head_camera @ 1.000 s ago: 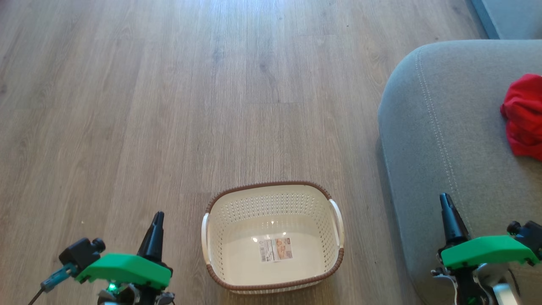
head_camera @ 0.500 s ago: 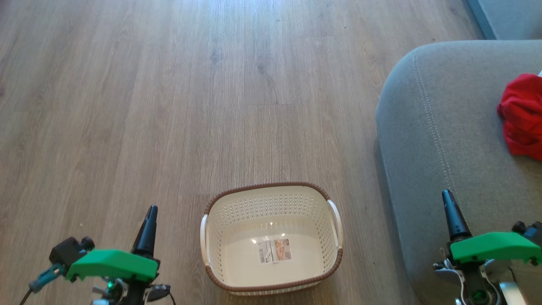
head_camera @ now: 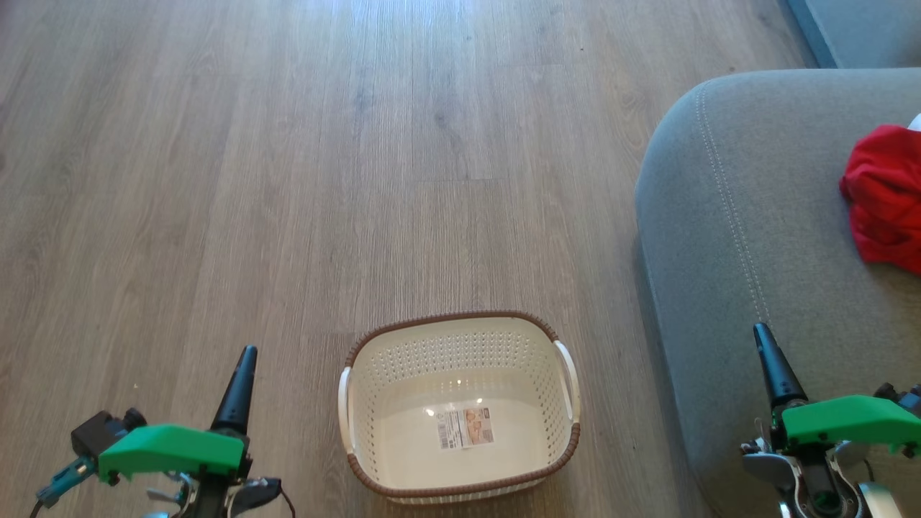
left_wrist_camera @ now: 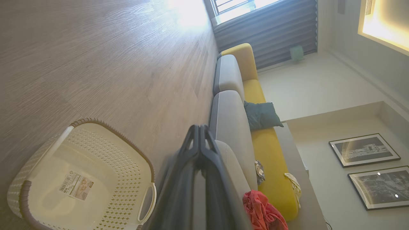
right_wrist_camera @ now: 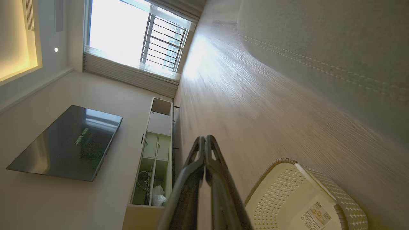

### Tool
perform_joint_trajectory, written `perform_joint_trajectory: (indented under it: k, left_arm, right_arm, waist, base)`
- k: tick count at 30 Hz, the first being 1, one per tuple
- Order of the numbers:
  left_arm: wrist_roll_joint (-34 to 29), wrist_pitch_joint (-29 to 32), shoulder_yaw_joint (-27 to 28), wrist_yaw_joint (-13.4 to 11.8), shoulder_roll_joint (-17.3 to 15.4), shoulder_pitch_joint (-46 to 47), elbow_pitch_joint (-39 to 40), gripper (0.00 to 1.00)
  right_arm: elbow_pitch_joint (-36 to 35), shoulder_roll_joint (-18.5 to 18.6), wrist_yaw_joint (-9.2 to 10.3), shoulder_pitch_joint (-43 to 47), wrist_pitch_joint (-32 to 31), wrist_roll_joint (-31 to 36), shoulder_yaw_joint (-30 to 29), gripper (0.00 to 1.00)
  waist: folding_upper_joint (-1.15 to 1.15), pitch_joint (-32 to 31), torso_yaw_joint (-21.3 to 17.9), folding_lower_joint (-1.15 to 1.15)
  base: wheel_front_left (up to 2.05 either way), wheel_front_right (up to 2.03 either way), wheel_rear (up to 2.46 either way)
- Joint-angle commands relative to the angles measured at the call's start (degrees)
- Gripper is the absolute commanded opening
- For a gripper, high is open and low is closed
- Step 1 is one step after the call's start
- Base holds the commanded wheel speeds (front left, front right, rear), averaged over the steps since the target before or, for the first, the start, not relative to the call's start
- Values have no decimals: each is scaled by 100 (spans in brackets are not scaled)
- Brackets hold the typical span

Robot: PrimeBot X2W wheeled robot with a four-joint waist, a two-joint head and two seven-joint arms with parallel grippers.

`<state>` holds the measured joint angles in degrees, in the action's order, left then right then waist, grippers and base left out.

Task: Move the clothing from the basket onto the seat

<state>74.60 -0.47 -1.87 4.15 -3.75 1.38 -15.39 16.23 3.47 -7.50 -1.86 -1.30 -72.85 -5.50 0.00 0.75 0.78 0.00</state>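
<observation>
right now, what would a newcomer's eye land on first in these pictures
The bright red clothing heaped on the grey seat at the head view's right edge grabs the eye first. Next comes the cream basket on the wooden floor at lower centre, with just a sticker inside. The left tool and right tool sit at the bottom corners, fingers shut.

Fingers (head_camera: pixel 237 392): long, dark, tapering to points
Wrist covers (head_camera: pixel 173 450): bright green plastic
Left cable plug (head_camera: pixel 61 485): teal
</observation>
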Motion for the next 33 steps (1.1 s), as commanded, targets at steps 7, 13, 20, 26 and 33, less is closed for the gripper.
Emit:
perform_joint_trajectory:
  k: [7, 13, 20, 26, 33]
  left_arm:
    - [533, 157, 286, 124, -72, 373, 160, 0]
    - [985, 277, 398, 192, -69, 402, 154, 0]
    - [1439, 399, 511, 260, -65, 432, 149, 0]
    - [1828, 504, 609, 319, -62, 458, 144, 0]
    - [1918, 540, 645, 334, -53, 465, 142, 0]
  right_arm:
    - [-213, -20, 1, -358, -158, -536, 19, 0]
    - [-215, -32, 1, -382, -276, -988, -21, 0]
    - [-218, -44, 1, -406, -394, -1441, -62, 0]
    - [-221, -54, 1, -427, -495, -1830, -97, 0]
    - [-221, -57, 1, -433, -521, -1929, -106, 0]
  waist:
    - [0, -14, -19, 0]
    - [0, -28, -38, 0]
    - [0, -42, -57, 0]
    - [0, -54, -74, 0]
    - [0, -57, -78, 0]
  base:
    - [0, 0, 0]
    - [0, 0, 0]
    - [0, 0, 0]
    - [0, 0, 0]
    - [0, 0, 0]
